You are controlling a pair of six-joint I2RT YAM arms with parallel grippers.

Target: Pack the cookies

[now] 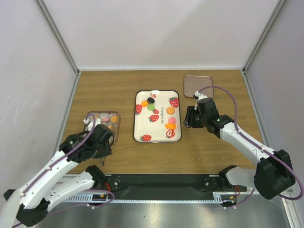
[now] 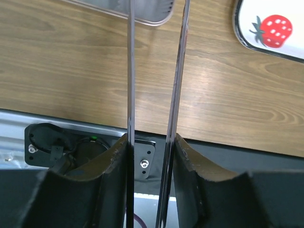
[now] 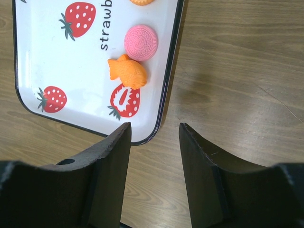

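Note:
The cookies lie on a white strawberry-print tray (image 1: 142, 124): black (image 1: 150, 100), green (image 1: 151, 107), orange (image 1: 170, 110) and pink (image 1: 173, 120). The right wrist view shows the pink one (image 3: 140, 42) beside an orange fish-shaped one (image 3: 127, 72). Several more sit in a clear box (image 1: 91, 116) at the left. My left gripper (image 1: 101, 140) is below the box, shut on thin metal tongs (image 2: 130, 71) whose two blades stand apart; their tips are out of view. My right gripper (image 1: 189, 118) is open and empty over bare wood, just right of the tray's near right corner (image 3: 164, 102).
A flat clear lid (image 1: 197, 85) lies at the back right, behind the right wrist. The box's edge (image 2: 142, 16) and a tray corner (image 2: 241, 28) show in the left wrist view. White walls enclose the table on three sides. A black rail (image 1: 161, 183) runs along the near edge.

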